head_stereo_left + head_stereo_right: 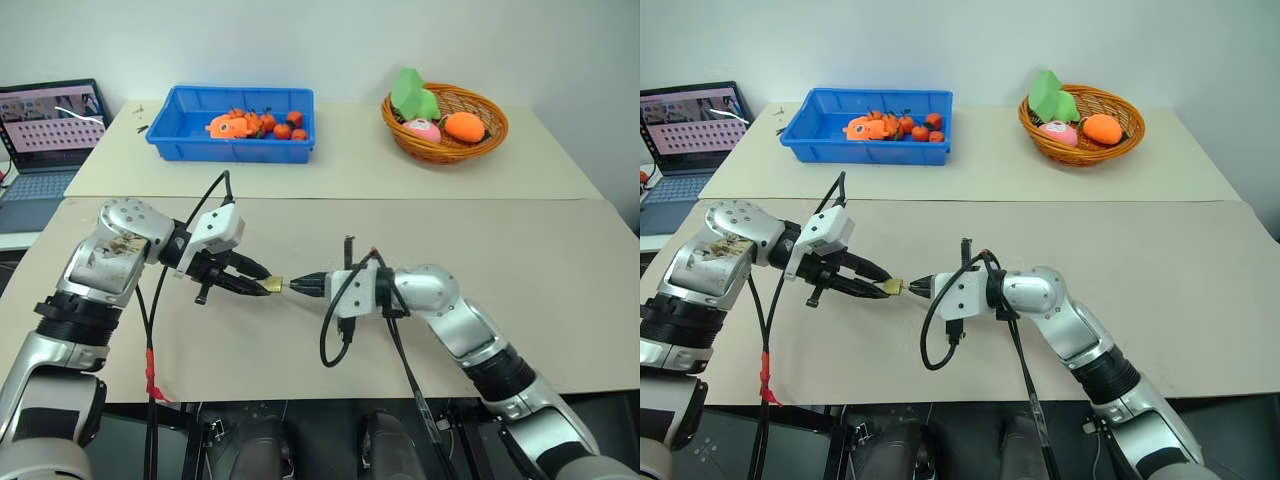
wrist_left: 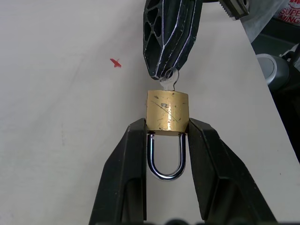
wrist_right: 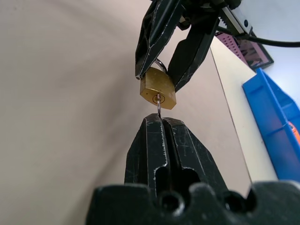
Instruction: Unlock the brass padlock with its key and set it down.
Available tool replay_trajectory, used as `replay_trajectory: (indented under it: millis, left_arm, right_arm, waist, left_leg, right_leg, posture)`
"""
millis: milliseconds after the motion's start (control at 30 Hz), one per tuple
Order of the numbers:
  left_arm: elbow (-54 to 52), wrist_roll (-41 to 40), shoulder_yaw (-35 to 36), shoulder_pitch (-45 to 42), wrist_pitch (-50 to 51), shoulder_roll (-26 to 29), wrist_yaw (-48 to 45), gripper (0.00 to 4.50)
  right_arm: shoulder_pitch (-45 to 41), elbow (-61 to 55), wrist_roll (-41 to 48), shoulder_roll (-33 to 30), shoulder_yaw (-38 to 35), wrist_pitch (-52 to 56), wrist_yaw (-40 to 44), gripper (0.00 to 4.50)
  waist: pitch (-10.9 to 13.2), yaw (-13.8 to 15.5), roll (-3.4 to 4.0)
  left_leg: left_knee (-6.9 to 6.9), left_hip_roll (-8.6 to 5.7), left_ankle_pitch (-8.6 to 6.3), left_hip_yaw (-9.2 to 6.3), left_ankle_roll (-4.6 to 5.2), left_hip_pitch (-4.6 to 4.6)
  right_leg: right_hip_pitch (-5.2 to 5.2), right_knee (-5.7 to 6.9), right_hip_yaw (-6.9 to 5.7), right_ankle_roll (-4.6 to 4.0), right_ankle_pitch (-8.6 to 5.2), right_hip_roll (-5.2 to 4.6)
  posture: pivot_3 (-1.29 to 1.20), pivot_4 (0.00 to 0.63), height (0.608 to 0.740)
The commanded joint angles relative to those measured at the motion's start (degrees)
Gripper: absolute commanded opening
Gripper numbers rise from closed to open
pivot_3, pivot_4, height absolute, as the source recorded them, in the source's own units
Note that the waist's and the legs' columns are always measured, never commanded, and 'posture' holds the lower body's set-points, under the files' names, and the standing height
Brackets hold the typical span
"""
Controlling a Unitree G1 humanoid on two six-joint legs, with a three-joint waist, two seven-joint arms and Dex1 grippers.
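— So where is the brass padlock (image 2: pixel 168 110)?

— Up off the desk (image 1: pixel 560 290), pinched by its body between the two fingers of the left end effector (image 1: pixel 262 281), shackle pointing back toward that wrist.

— And the right end effector (image 3: pixel 161 121)?

— Squeezed shut on the key (image 3: pixel 158 105), which sits in the keyhole on the padlock's bottom face. Both end effectors meet tip to tip over the desk's near half.
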Motion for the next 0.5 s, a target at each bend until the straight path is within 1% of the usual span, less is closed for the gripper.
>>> replay_trajectory:
  millis: [33, 233, 500]
  left_arm:
    - [-2.0, -0.8, 2.0, -0.6, 0.3, 1.0, 0.8, 0.77]
    - [-2.3, -1.0, 2.0, -0.4, 0.5, 1.1, 1.1, 0.77]
    - [-2.3, -0.8, 2.0, -0.5, 0.8, 1.1, 1.2, 0.77]
  right_arm:
    - [0.5, -5.4, 5.3, 1.7, -1.1, 5.7, 1.8, 0.08]
    - [0.7, -6.8, 6.5, 2.4, -1.7, 10.4, 2.0, 0.08]
    - [0.8, -8.0, 8.7, 3.0, -2.1, 15.3, 2.6, 0.08]
  waist:
    - [0.0, 0.0, 0.0]
    - [0.0, 0.0, 0.0]
    - [0.0, 0.1, 0.0]
  left_leg:
    - [-0.02, 0.02, 0.02, 0.0, -0.03, 0.04]
    - [-0.03, 0.09, 0.13, -0.06, -0.23, 0.12]
    - [-0.05, 0.11, 0.14, -0.08, -0.24, 0.11]
  right_leg:
    - [0.01, 0.03, 0.0, -0.01, 0.0, 0.01]
    - [0.01, 0.21, -0.06, -0.11, -0.04, 0.09]
    - [0.01, 0.22, -0.08, -0.14, -0.05, 0.12]
  posture:
    - [0.0, 0.15, 0.664]
    - [0.0, 0.15, 0.664]
    - [0.0, 0.15, 0.664]
